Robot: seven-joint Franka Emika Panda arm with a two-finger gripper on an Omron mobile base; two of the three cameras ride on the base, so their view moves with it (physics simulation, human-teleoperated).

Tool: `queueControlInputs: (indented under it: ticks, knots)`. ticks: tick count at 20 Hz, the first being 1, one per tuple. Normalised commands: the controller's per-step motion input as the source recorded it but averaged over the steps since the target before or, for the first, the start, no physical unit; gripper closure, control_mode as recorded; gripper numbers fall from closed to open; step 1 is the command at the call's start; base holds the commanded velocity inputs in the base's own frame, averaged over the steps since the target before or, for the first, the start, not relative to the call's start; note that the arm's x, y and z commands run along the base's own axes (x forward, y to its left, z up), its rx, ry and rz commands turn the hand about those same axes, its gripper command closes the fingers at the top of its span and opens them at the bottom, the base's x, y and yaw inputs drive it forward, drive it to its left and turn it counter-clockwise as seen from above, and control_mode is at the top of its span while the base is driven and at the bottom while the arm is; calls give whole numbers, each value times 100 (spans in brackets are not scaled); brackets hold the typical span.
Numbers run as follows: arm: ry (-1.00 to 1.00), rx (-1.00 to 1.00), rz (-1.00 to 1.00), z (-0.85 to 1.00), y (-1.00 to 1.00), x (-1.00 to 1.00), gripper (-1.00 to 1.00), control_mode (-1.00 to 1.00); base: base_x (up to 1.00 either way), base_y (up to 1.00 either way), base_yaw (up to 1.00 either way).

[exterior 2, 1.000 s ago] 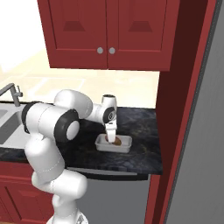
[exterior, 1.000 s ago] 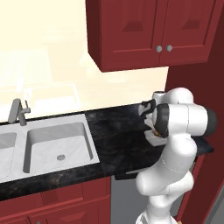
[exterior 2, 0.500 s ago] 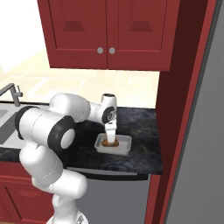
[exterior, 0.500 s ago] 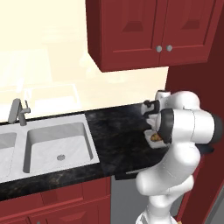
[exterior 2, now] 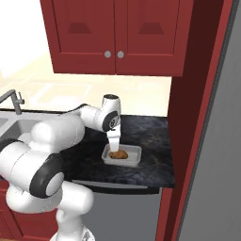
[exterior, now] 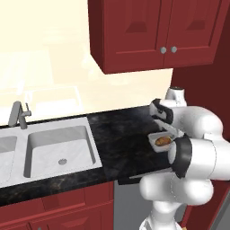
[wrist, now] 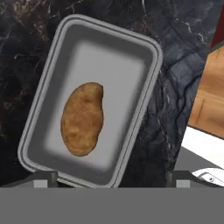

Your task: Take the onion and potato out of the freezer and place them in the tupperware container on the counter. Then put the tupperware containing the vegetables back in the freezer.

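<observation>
Now the potato (wrist: 82, 119) lies in the tupperware container (wrist: 65, 52) beneath the spread claw (wrist: 111, 177).

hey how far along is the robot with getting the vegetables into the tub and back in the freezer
Done: the potato lies in the tupperware container on the counter. In hand: nothing; the pincer hangs open above the tub. Left: there is no onion in the tub, so that has yet to be fetched, and then the tub goes into the freezer.
</observation>
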Motion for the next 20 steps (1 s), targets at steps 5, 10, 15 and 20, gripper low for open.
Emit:
queueControlInputs:
  ticks: [5,10,15,20]
  knots:
    - [-13,-4,19,98,55,-63,-100,-100,0,0,0]
    - [-16,-9,38,89,44,-100,-100,-100,0,0,0]
    - [-11,-9,57,54,10,-100,-100,-100,0,0,0]
    - [-15,-7,63,27,5,-100,-100,-100,0,0,0]
